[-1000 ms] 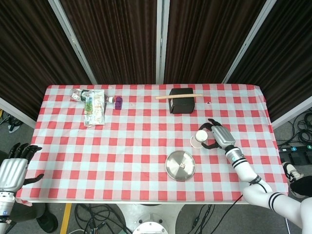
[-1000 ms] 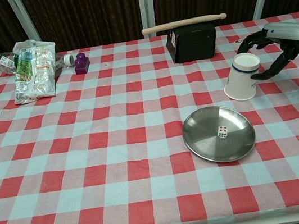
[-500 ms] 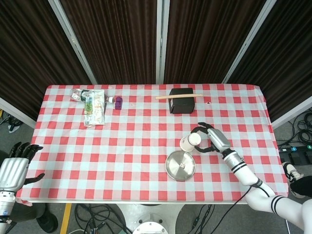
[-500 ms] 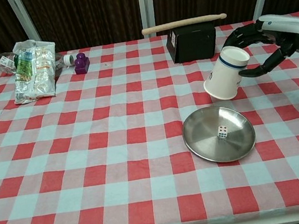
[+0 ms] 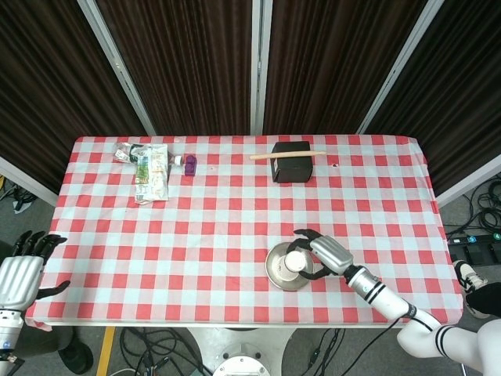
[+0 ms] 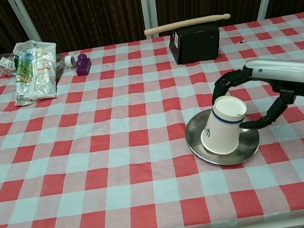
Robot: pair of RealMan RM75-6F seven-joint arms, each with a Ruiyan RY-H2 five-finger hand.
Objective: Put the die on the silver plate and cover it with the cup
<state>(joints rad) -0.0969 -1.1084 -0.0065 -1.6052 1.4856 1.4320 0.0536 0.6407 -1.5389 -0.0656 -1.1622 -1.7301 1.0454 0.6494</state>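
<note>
My right hand (image 6: 264, 93) (image 5: 325, 252) grips a white paper cup (image 6: 222, 126) (image 5: 295, 262), upside down and tilted, its mouth low over the silver plate (image 6: 249, 144) (image 5: 275, 270). The cup is over the spot where the die lay, so the die is hidden in both views. I cannot tell whether the cup's rim touches the plate. My left hand (image 5: 22, 274) hangs off the table's left front corner, fingers apart and holding nothing.
At the back stands a black box (image 6: 194, 43) with a wooden stick (image 6: 187, 24) across its top. A snack bag (image 6: 32, 63), a crumpled plastic bottle (image 6: 5, 61) and a purple block (image 6: 82, 64) lie at the back left.
My right hand has carried the cup leftward and toward the front, from beside the plate to down over it. The die, visible on the plate before, is now covered from view.
</note>
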